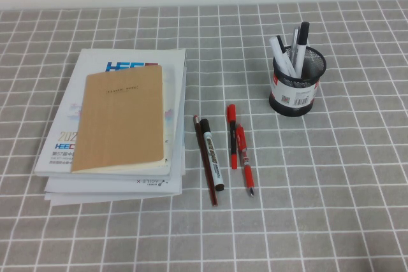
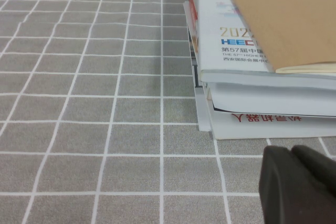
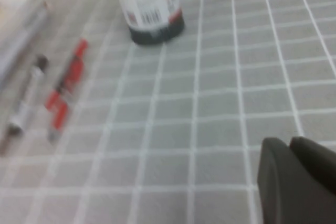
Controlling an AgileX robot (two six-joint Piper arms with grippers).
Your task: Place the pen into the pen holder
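Observation:
The red pen (image 1: 245,161) lies on the checked cloth at mid-table, its silver tip toward the near edge. It also shows, blurred, in the right wrist view (image 3: 59,114). The black mesh pen holder (image 1: 296,84) stands upright at the back right with several pens in it, and shows in the right wrist view (image 3: 151,13) with its barcode sticker. Neither arm shows in the high view. My left gripper (image 2: 292,151) is shut and empty, low over the cloth near the book stack. My right gripper (image 3: 290,142) is shut and empty, over bare cloth short of the holder.
A red and black marker lies right beside the pen. A black marker with a white label (image 1: 212,154) and a brown pencil (image 1: 205,160) lie left of it. A stack of books (image 1: 118,122) with a tan notebook on top sits at the left.

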